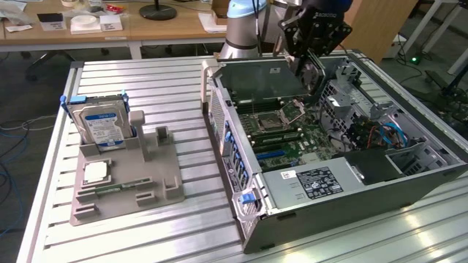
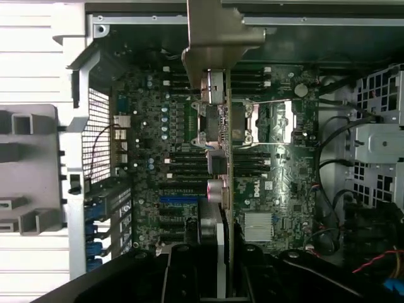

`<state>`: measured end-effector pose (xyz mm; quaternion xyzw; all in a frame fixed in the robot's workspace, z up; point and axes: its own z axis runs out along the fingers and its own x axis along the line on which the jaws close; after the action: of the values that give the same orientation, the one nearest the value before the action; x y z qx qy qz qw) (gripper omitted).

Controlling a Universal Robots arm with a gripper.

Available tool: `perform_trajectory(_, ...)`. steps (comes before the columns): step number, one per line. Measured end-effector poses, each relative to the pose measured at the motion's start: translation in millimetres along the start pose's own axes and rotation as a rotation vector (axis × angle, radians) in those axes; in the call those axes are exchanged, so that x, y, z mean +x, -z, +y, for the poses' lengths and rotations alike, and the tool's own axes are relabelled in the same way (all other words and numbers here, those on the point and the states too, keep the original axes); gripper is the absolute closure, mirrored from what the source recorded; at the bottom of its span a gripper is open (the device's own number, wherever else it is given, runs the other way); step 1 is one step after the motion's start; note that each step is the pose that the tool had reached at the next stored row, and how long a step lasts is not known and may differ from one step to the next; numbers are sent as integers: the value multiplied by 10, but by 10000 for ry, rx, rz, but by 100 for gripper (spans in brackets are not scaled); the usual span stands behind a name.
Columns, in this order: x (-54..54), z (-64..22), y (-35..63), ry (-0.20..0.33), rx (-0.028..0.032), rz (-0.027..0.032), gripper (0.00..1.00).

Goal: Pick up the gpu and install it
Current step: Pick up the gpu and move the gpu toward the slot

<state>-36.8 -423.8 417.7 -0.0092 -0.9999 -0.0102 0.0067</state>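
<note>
while gripped, gpu (image 2: 222,145) hangs above motherboard (image 2: 278,183)

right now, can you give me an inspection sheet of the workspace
surface: slatted metal table carrying a grey fixture and an open computer case
job's things: gpu held over the motherboard
clutter: hard drive upright in the fixture; chip and memory stick lying in it
grippers: gripper shut on the gpu
cables: blue and red cables inside the case; loose cables on the floor
surroundings: wooden desks behind
</note>
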Motion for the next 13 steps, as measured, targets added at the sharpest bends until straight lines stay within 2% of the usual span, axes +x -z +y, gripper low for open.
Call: perform_trajectory(13,-503,21,6,1,-10,-14,72)
